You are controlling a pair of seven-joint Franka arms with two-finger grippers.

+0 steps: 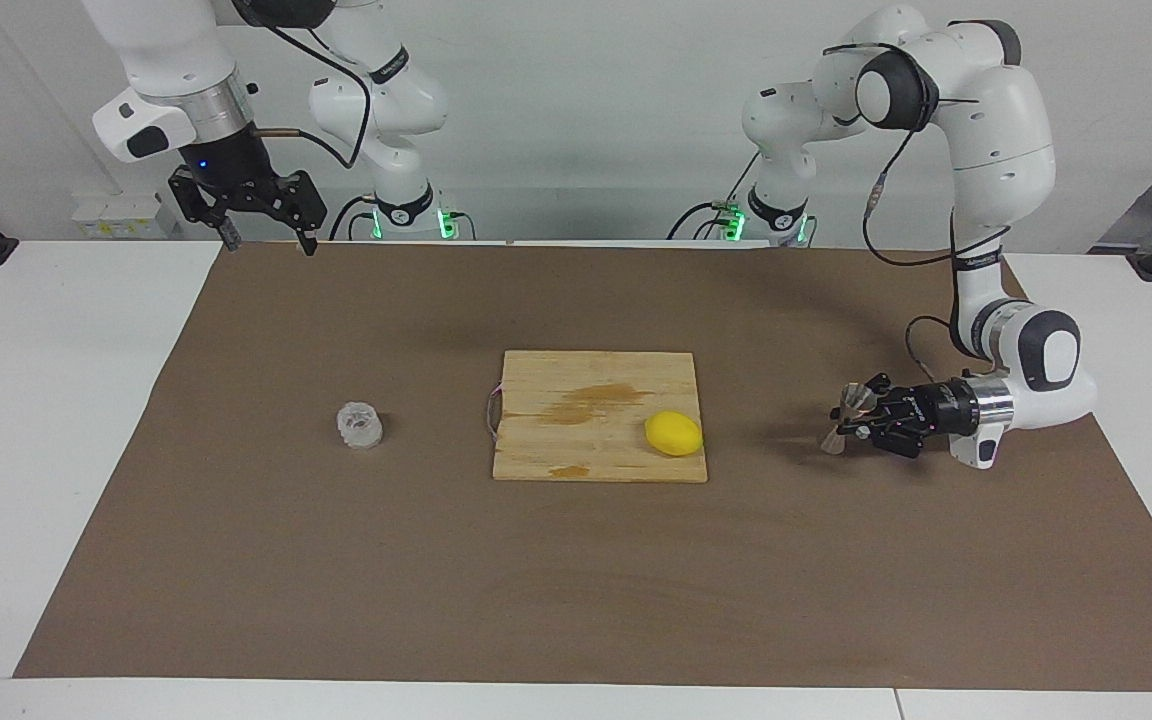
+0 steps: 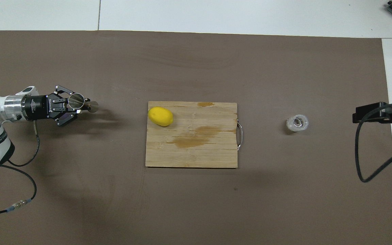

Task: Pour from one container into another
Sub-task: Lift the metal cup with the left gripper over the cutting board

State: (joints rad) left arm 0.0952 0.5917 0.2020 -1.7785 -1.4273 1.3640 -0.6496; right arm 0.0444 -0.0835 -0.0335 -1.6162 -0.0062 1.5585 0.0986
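Jigger [image 1: 844,420]: a silvery metal hourglass shape, clamped at its narrow waist by the left claw [image 1: 861,419]; it is held tilted just above the brown mat [image 1: 576,600], toward the left arm's end of the desk [image 1: 56,400].
Left claw: closed together on the jigger, with the arm reaching low and level over the mat.
Glass cup [image 1: 360,425]: small, clear and ribbed; it is placed upright on the mat toward the right arm's end, well apart from the jigger.
Cutting board [image 1: 600,415]: wooden, laid between the cup and the jigger in the middle of the mat.
Lemon [image 1: 674,433]: yellow, laid on the board at the corner toward the jigger.
Right claw [image 1: 264,228]: fingers are held apart, empty; it is raised high over the end of the mat beyond the cup, where the arm waits.
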